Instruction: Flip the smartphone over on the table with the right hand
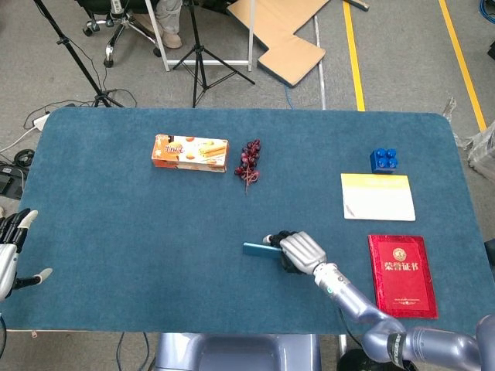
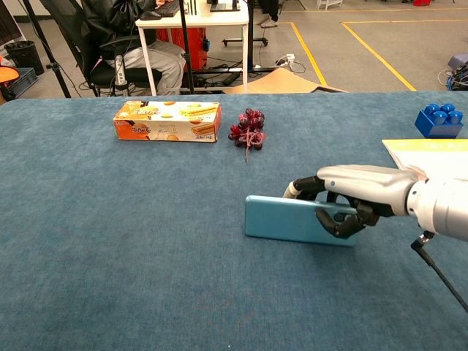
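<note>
- My right hand (image 2: 358,201) grips the smartphone (image 2: 292,219), fingers over its top edge, thumb against its back.
- The phone stands on its long edge, light-blue back facing me, near the table's (image 1: 116,232) middle, right of centre.
- My left hand (image 1: 11,251) hangs open, fingers spread, off the front-left corner.

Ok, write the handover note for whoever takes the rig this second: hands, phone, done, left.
Right hand: grips the smartphone by its right end, fingers over the top edge, thumb on the light blue back.
Left hand: open at the left table edge, holding nothing.
Phone: stands on its long edge on the blue table, back toward the chest camera, below the grapes.
Done: raised to about halfway.
Left: tip it over so it lies flat, then release.
</note>
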